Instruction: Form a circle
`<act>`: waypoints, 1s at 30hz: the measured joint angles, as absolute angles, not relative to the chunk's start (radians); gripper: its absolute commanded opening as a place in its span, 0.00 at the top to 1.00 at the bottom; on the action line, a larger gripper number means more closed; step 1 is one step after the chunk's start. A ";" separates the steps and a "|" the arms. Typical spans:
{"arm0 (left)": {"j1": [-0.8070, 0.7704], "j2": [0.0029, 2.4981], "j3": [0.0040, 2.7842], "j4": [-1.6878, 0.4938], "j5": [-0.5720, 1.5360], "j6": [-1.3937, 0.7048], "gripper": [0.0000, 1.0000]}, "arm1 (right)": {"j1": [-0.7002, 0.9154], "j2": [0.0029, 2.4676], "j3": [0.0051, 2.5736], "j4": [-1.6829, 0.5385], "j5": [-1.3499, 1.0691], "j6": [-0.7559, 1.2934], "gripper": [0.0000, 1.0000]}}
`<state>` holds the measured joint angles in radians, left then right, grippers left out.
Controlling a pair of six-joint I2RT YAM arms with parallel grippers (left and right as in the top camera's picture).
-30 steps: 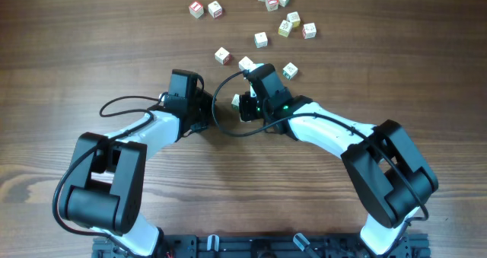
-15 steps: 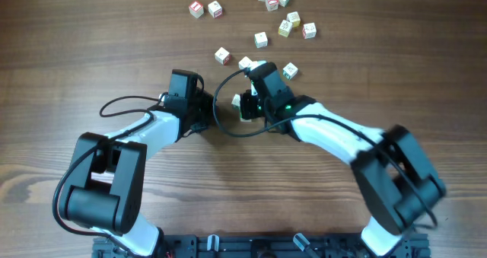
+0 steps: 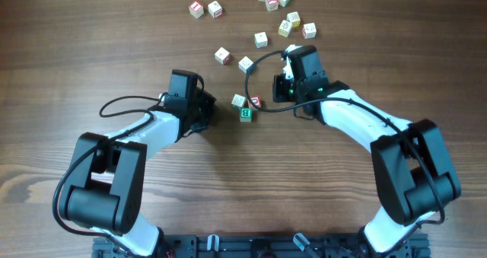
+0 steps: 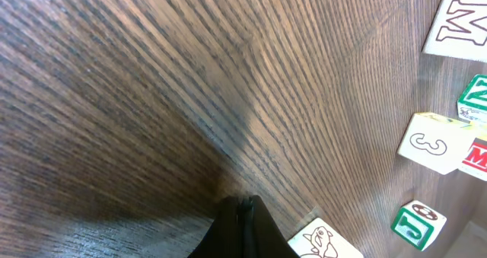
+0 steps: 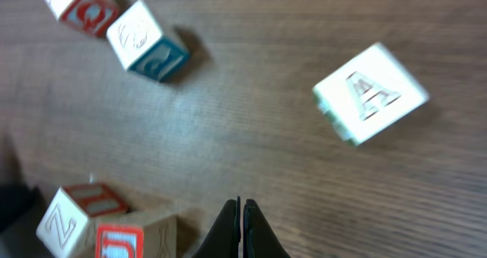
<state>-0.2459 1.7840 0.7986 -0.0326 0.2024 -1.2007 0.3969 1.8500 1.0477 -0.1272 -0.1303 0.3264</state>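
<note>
right gripper [image 5: 240, 221] hovering low with fingers pressed together, pinching nothing, three clustered cubes [image 3: 246, 113] lying just off its tip on the side toward the left gripper [image 4: 242, 218], that one also closed and empty, cluster sitting between both, loose cubes [image 3: 261, 39] lying scattered beyond the right gripper

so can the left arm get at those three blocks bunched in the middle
Probably yes. The left gripper sits just beside the three blocks with only bare table between, and the right gripper is off to their other side. The left jaws are shut, so it would have to open to grasp one.
</note>
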 measured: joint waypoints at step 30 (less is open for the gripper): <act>-0.256 1.783 0.798 -0.025 0.153 -1.201 0.94 | 0.419 1.736 1.047 -0.028 -0.290 0.302 0.95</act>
<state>-0.2558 1.7832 0.7979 -0.0246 0.1532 -1.2011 0.4187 1.7359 1.0470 -0.0277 -0.2901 0.3019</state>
